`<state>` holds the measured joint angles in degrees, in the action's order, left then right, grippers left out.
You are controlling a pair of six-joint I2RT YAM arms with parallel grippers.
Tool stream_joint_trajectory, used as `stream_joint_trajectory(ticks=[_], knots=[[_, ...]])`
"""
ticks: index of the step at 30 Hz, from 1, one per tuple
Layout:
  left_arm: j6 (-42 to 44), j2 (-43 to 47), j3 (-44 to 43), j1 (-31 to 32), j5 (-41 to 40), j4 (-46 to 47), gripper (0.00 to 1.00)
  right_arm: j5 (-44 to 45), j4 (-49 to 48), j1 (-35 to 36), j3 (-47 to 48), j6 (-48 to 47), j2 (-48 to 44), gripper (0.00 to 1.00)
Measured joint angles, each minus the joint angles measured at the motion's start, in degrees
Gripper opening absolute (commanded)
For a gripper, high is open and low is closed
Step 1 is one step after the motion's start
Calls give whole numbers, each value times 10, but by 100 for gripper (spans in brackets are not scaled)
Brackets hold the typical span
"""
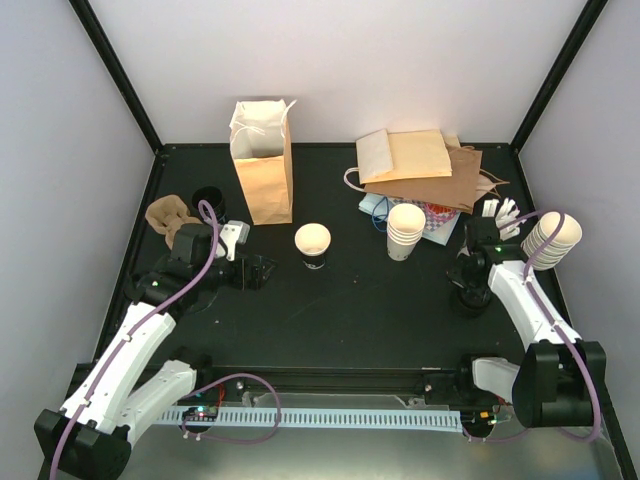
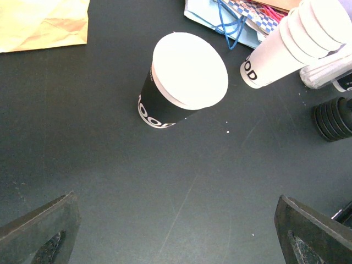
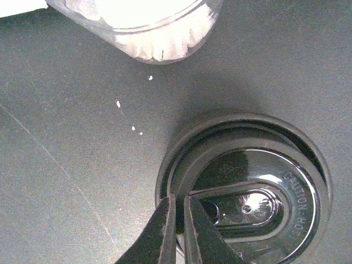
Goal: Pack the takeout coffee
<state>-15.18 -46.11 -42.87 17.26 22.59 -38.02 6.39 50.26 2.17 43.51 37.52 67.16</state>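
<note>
The right tool (image 3: 177, 223) is pinched nearly together on the near rim of a black plastic lid (image 3: 258, 187), which sits at the right side of the desk (image 1: 380, 315). The left tool (image 2: 176, 203) stands wide apart, holding nothing, high over the desk. Just ahead of it the takeout coffee cup (image 2: 184, 82), black-walled with a pale top, stands upright mid-desk, near the upright brown paper bag (image 1: 266, 175).

Left arm (image 1: 125, 355) and right arm (image 1: 530, 300) — white link shells, black joints and bases. Lilac cable (image 1: 596, 395) runs along each. Fingers (image 2: 44, 225), lower frame corners — dark grey wedges.
</note>
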Motion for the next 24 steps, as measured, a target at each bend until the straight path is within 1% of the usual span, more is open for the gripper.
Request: stream_joint_trajectory(ticks=[16, 17, 18, 24], knots=[[0, 0, 0, 0, 0, 0, 99, 0, 39, 0, 45, -2, -32, 5], [0, 0, 0, 0, 0, 0, 99, 0, 40, 0, 45, -2, -31, 2], [0, 0, 0, 0, 0, 0, 99, 1, 40, 0, 45, -2, -30, 1], [0, 0, 0, 0, 0, 0, 99, 24, 47, 17, 45, 1, -25, 1]])
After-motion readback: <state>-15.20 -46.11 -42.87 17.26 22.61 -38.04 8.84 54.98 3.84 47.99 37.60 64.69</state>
